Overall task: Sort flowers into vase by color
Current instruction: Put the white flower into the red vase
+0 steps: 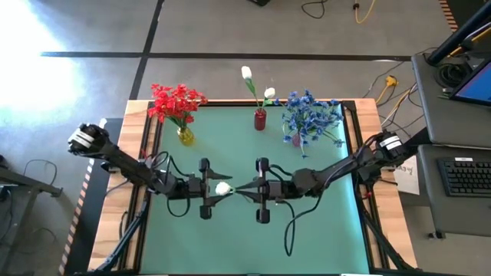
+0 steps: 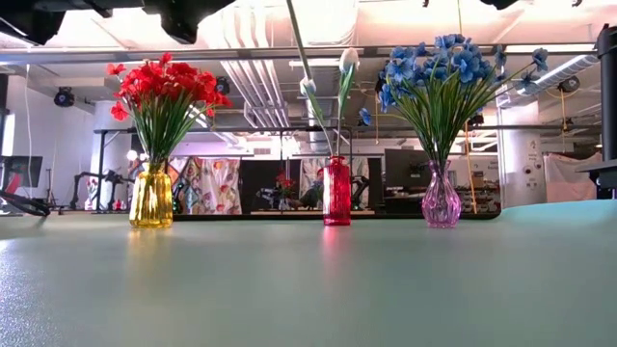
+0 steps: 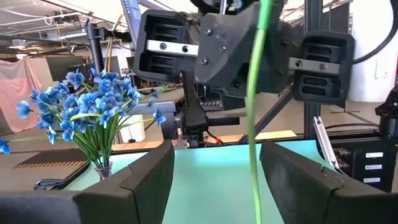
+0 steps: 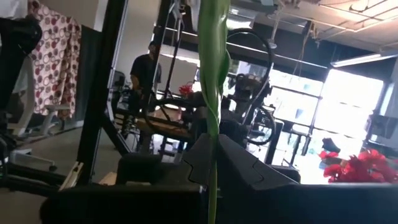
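Note:
A white flower is held in the air over the middle of the green table, its bud (image 1: 222,187) up between the two grippers. Its thin green stem (image 3: 252,124) runs upright. My right gripper (image 1: 239,188) comes in from the table's right and is shut on the stem. My left gripper (image 1: 229,189) faces it from the left, open, with its fingers (image 3: 149,180) on either side of the stem and not touching it. At the far edge stand a yellow vase of red flowers (image 1: 184,136), a red vase of white tulips (image 1: 260,119) and a pink vase of blue flowers (image 1: 295,139). My right gripper pinches the white flower's green stem (image 4: 212,140) between its two fingers (image 4: 242,180), coming level from the table's right, across the stem. The flower stands roughly upright in the hold, bud above the fingers, lifted clear of the table.
The three vases stand in a row along the far edge, each resting on its base (image 2: 335,220). Open green table surface (image 1: 230,238) lies on the near side of the grippers. A desk with keyboard (image 1: 468,176) is beyond the right edge. A person (image 4: 146,68) stands far off in the room.

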Controlling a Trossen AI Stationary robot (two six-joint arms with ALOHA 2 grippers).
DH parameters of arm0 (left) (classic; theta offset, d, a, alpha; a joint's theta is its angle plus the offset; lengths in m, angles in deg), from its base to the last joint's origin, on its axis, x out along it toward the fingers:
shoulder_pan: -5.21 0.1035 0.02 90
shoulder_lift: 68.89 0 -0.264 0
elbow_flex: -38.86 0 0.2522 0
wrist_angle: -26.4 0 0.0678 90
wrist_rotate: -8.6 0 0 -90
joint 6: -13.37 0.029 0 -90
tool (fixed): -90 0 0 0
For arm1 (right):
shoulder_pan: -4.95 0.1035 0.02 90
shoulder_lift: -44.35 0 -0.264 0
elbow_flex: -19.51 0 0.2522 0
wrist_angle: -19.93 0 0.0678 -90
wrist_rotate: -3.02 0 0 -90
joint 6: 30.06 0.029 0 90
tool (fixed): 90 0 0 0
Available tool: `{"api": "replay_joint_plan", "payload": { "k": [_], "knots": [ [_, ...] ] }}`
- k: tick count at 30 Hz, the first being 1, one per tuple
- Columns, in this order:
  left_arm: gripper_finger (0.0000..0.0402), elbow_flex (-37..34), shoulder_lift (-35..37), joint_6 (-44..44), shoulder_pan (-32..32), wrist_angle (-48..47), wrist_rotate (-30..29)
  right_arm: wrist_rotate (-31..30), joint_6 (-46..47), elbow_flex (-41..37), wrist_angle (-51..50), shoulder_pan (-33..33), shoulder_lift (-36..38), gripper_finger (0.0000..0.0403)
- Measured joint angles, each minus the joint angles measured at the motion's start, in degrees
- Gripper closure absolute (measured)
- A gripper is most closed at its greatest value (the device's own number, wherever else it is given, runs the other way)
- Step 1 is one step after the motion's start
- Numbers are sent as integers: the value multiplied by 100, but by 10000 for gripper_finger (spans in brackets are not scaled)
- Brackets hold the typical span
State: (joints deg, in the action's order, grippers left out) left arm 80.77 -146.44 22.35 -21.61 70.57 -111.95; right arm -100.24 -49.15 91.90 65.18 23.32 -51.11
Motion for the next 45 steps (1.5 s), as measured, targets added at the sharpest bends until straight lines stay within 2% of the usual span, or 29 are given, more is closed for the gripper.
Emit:
{"api": "replay_joint_plan", "payload": {
  "k": [14, 26, 31, 38, 40, 45],
  "knots": [
    [174, 656, -842, 9, 159, -10, 108, 22, -61, 2, 2, 0, 0, 390],
    [180, 781, -940, 105, 221, -4, 212, 22, -126, 4, -1, 0, 0, 390],
    [235, 781, -938, 146, 218, -37, 221, 20, -198, 4, -1, 0, 0, 390],
    [380, 777, -934, 304, 218, -150, 229, -15, -260, 4, -13, 0, 0, 390],
    [393, 775, -934, 318, 218, -158, 234, -24, -260, 4, -18, 0, 0, 390],
    [396, 775, -930, 323, 218, -191, 221, -26, -260, 4, -22, 0, 0, 390]
  ]
}}
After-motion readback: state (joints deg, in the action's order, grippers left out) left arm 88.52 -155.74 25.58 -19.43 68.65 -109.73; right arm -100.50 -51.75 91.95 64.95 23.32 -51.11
